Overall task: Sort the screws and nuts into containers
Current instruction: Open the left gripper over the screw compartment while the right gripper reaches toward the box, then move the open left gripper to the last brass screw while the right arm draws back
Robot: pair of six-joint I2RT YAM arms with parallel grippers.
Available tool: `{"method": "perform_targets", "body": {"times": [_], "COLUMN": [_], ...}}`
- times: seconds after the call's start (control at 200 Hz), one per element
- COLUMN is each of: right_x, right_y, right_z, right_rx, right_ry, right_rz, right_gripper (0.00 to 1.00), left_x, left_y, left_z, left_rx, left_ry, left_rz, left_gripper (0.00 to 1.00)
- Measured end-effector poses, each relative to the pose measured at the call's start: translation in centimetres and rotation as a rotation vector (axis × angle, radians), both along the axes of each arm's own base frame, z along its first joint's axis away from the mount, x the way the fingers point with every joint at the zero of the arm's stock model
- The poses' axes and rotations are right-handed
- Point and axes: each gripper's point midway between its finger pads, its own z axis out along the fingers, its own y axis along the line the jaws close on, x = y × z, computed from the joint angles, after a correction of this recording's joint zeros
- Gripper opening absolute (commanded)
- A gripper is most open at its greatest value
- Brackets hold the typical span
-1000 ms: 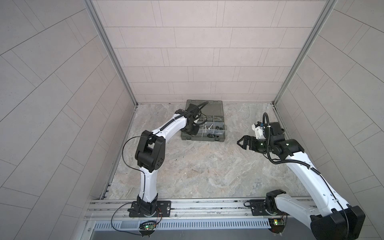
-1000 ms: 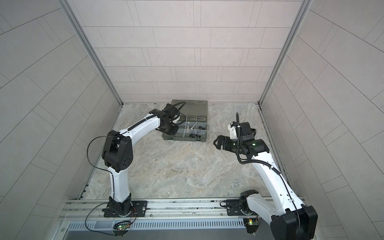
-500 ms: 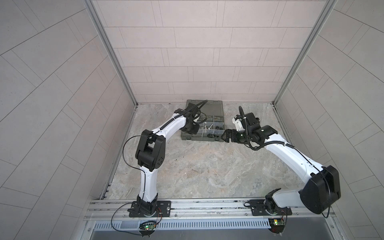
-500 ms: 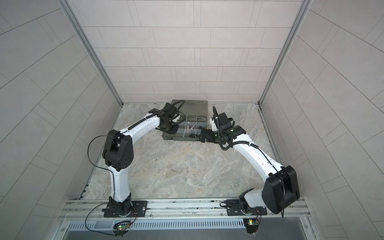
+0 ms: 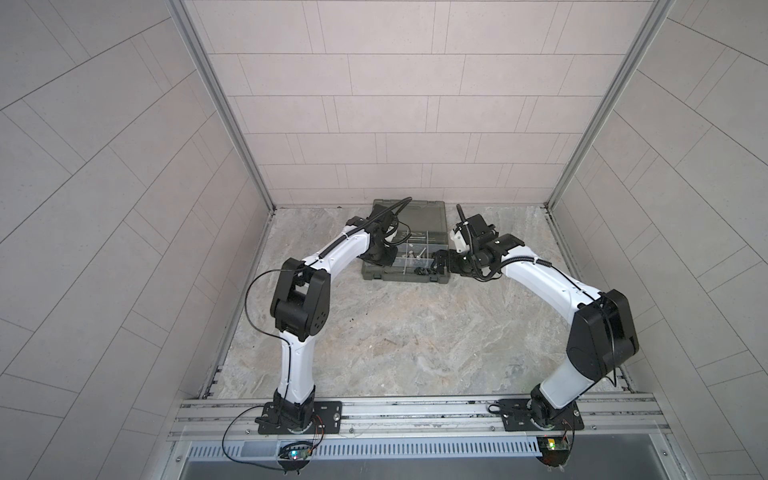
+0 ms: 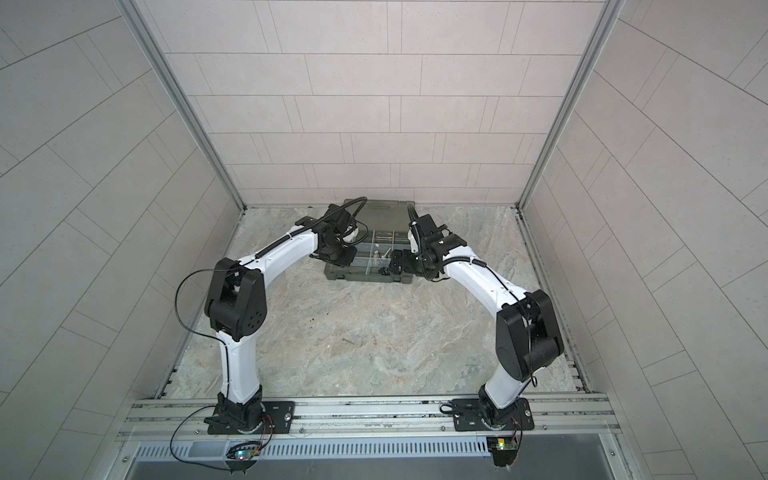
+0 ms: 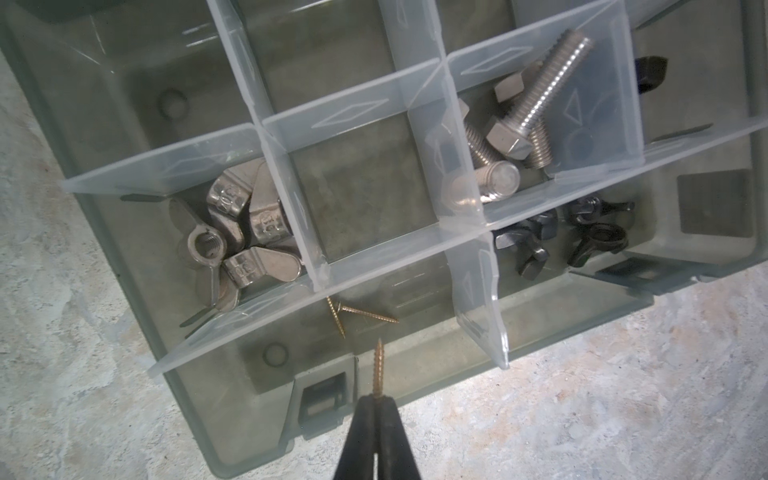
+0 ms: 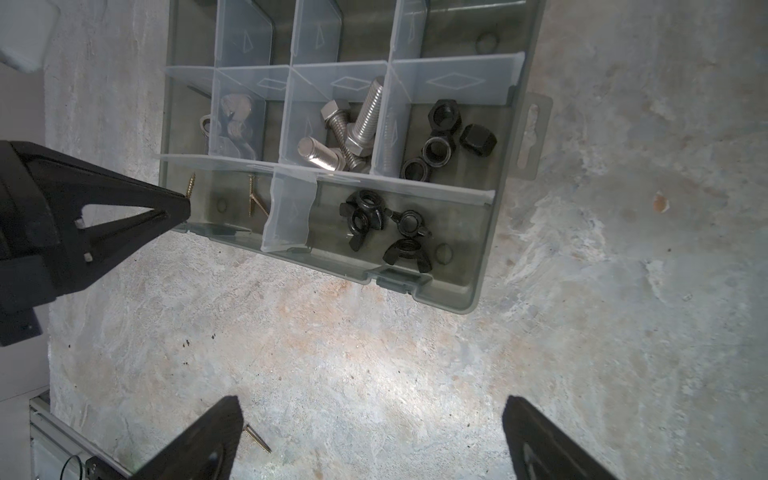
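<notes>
Left gripper: clenching on a brass screw by its head end, with the thread pointing away from the fingertips.
Held screw: hanging above the edge of the organiser case, by the long front compartment; not telling whether it is inside the wall line.
Right gripper: standing released with fingers spread wide, grasping nothing and hovering over the table in front of the case.
Case: lying at the back of the table in both top views, lid folding back toward the rear wall, both arms reaching to it.
Two brass screws: lying in a V in the front compartment, near the held one.
Bolts: piling up, silver, in a middle-row compartment.
Silver wing nuts: bunching in the same row, toward the case's end wall.
Black hex nuts: sitting at that row's opposite end.
Black wing nuts: resting in the front row, a divider parting them from the brass screws.
Loose screw: lying on the table just beside one right finger, well apart from the case.
</notes>
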Motion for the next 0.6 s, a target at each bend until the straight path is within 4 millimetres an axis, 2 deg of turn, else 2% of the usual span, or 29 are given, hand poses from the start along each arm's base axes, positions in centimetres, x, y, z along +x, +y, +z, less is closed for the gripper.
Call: {"method": "perform_targets", "body": {"times": [0.215, 0.5, 0.6], "right_x": [-0.1, -0.6, -0.9], "right_y": [-0.1, -0.7, -1.2], "right_z": [0.1, -0.4, -0.6], "right_rx": [-0.007, -0.047, -0.074], "right_ry": [0.003, 0.016, 0.022], "right_rz": [0.008, 0.017, 0.018], "right_gripper": [0.99, 0.99, 0.99], "left_x": [0.2, 0.3, -0.7], "left_y": [0.1, 0.3, 1.0], "left_z": [-0.8, -1.1, -0.7], "left_rx": [0.002, -0.005, -0.009], "left_ry": [0.013, 0.013, 0.014], "left_rz": [0.012, 0.038, 0.085], "left_gripper": [0.18, 0.21, 0.22]}}
